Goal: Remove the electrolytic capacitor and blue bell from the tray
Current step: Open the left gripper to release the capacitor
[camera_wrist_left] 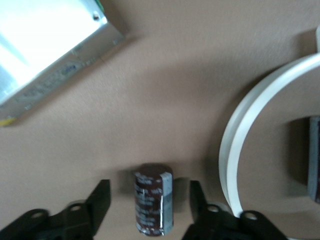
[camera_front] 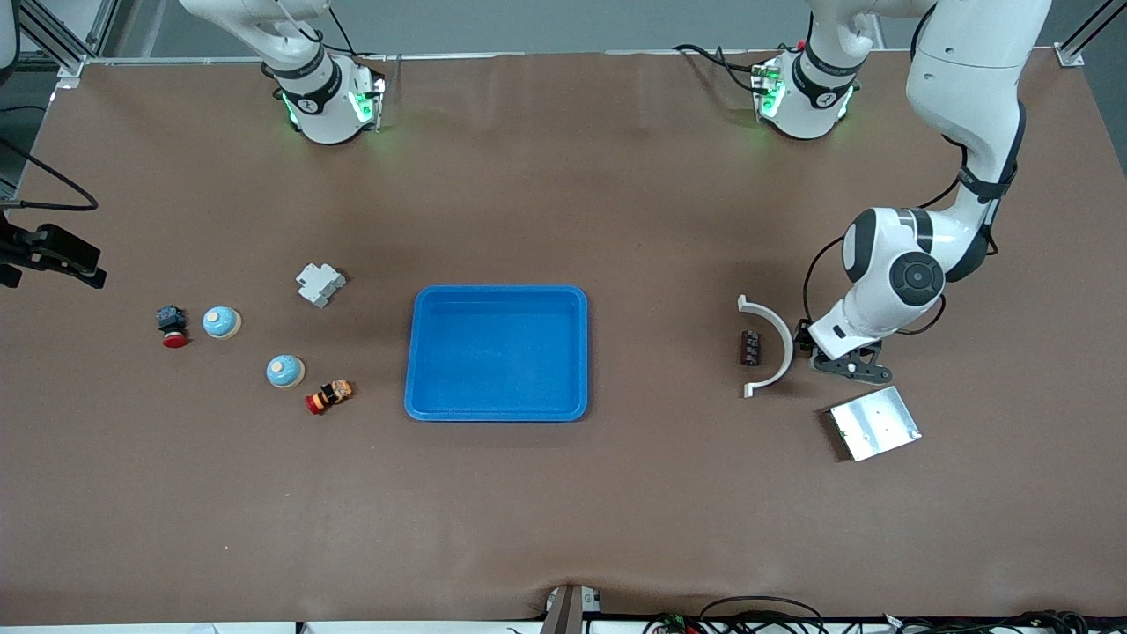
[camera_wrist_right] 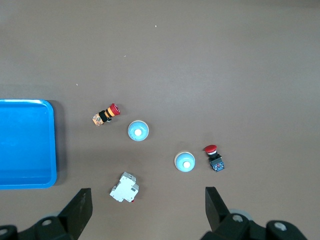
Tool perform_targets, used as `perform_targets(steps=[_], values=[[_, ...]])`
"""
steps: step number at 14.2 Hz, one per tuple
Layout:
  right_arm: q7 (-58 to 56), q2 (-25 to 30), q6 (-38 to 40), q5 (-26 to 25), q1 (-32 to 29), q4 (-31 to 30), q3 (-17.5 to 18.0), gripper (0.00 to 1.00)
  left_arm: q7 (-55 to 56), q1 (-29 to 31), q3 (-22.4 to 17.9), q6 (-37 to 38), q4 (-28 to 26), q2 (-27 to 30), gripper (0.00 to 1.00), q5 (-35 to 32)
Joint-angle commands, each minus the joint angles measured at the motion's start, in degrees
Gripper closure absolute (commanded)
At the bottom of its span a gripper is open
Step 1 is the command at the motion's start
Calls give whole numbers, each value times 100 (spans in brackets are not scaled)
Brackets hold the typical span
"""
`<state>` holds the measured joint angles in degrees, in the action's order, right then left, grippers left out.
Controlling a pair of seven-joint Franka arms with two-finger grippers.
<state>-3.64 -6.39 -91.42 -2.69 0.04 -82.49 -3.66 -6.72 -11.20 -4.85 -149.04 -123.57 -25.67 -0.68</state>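
A dark brown capacitor (camera_wrist_left: 152,205) with a grey stripe lies on the table between the fingers of my left gripper (camera_wrist_left: 149,189), which is open, with a gap on each side. In the front view this gripper (camera_front: 804,345) is low at the table beside a white arc and hides the capacitor. Two blue bells (camera_front: 221,322) (camera_front: 285,371) sit toward the right arm's end of the table. My right gripper (camera_wrist_right: 147,210) hangs open and empty high over them, and its wrist view shows both bells (camera_wrist_right: 138,131) (camera_wrist_right: 184,162). The blue tray (camera_front: 497,414) lies mid-table.
A white curved piece (camera_front: 766,313) with a dark block (camera_front: 750,348) inside its arc lies next to the left gripper. A metal box (camera_front: 873,423) lies nearer the camera. A white breaker (camera_front: 320,283) and two red push buttons (camera_front: 329,395) (camera_front: 173,326) lie around the bells.
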Motion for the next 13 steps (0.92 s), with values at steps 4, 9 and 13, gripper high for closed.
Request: perform_targets(steps=[4,9,13], values=[[12,32,54,-56,-30,40,23,0,-40,126,19,927,727,237,0,77],[4,32,45,-47,-30,40,23,0,468,75,37,2202,1510,448,0,286],[4,41,45,-56,-48,40,14,0,706,92,124,2652,1810,755,0,314]])
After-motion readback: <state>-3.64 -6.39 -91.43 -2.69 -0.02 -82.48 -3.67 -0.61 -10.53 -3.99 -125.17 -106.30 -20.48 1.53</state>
